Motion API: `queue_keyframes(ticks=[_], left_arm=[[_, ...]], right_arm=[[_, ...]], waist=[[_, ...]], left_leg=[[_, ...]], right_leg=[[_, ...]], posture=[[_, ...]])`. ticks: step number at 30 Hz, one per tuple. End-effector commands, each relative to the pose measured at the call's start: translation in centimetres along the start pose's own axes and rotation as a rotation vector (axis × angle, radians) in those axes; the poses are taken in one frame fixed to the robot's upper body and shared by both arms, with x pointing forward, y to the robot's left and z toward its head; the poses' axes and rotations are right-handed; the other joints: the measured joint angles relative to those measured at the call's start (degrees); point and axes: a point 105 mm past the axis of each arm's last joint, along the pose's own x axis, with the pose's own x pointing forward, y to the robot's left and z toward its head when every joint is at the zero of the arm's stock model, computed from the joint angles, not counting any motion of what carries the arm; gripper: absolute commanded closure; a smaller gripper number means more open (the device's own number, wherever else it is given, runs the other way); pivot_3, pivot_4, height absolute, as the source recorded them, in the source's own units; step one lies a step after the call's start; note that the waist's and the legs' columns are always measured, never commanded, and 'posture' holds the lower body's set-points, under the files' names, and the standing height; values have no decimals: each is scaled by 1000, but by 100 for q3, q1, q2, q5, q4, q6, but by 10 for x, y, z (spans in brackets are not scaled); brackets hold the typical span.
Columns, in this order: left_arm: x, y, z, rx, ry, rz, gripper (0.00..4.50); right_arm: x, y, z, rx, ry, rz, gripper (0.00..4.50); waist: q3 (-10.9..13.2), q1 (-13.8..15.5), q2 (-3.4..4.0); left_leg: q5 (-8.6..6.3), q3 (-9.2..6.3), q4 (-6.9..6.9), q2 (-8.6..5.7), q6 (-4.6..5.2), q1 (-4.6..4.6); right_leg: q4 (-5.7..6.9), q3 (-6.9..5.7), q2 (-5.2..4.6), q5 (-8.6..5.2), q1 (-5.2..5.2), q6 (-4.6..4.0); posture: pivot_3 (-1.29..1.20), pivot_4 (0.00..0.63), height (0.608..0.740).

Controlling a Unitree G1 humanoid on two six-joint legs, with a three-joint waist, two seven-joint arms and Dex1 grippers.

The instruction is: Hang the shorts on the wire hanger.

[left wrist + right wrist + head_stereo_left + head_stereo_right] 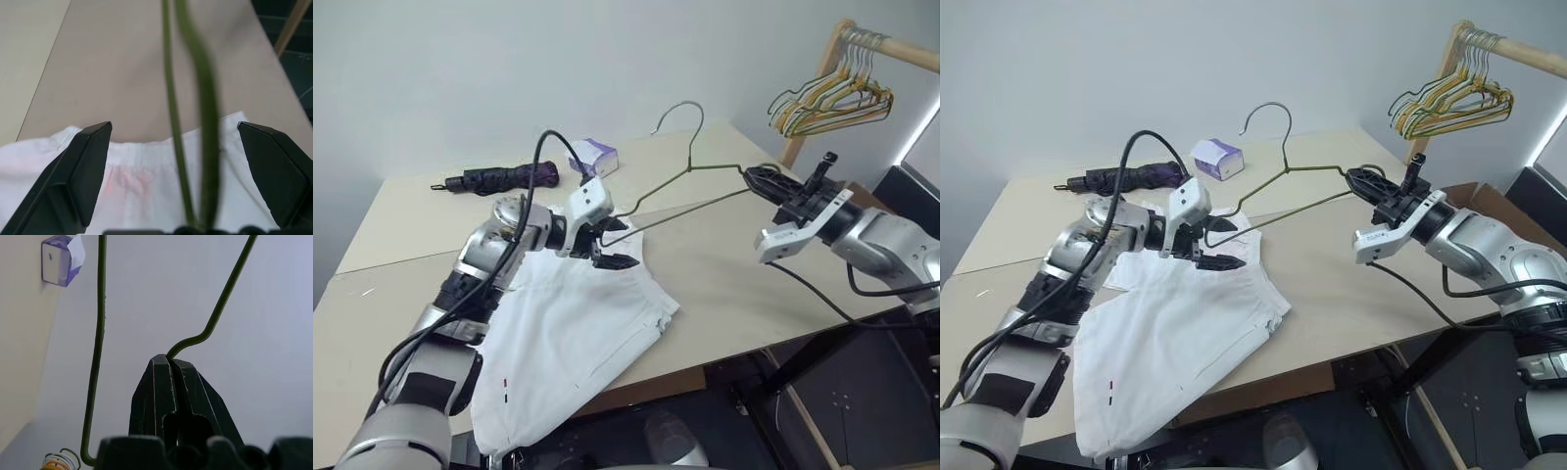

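The white shorts [578, 333] lie flat on the table, with their waistband [146, 156] toward the right. My right gripper [766, 182] is shut on one corner of the thin greenish wire hanger [690, 186] and holds it in the air, hook [1268, 113] pointing up. The hanger's other corner reaches my left gripper [620, 245], which hovers open just above the waistband. In the left wrist view the hanger's two wires [171, 98] run between its spread fingers [90, 166]. In the right wrist view the closed fingertips [161, 382] pinch the hanger's bend [195, 339].
A folded dark umbrella [499, 178] and a white-and-purple tissue box [594, 157] sit at the table's far side. A wooden rack with a bunch of yellow and tan hangers [832, 98] stands at the back right. The table's front edge [724, 357] runs close to the shorts.
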Motion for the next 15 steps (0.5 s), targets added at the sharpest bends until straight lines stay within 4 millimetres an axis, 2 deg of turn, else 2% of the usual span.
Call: queue_keyframes(ticks=[1,4,13,14,15], left_arm=[[-1,8,19,12,-64,36,431],[-2,6,23,11,-92,18,1213],[-4,3,21,26,-90,2,4233],[-4,3,21,25,-91,2,4482],[-4,3,21,23,-92,1,4482]], right_arm=[[3,-15,-2,-22,-11,-39,4500],[3,-16,-2,-19,-12,-43,4500],[3,-19,-2,-10,-8,-42,4500],[3,-20,-2,-10,-5,-43,4500],[3,-20,-2,-10,-2,-43,4500]], waist=[[0,-2,0],[0,-18,0],[0,-112,0],[0,-112,0],[0,-112,0]], left_leg=[[0,0,0,0,0,0],[0,0,1,0,0,1],[0,1,1,1,0,2],[0,1,1,1,0,2],[0,1,1,1,0,2]], right_leg=[[0,0,0,0,1,0],[0,0,0,0,1,0],[1,0,0,0,3,0],[2,0,0,0,3,0],[2,0,0,0,3,0]], posture=[[-490,0,740],[-492,0,740],[-494,0,740],[-493,0,740],[-493,0,740]])
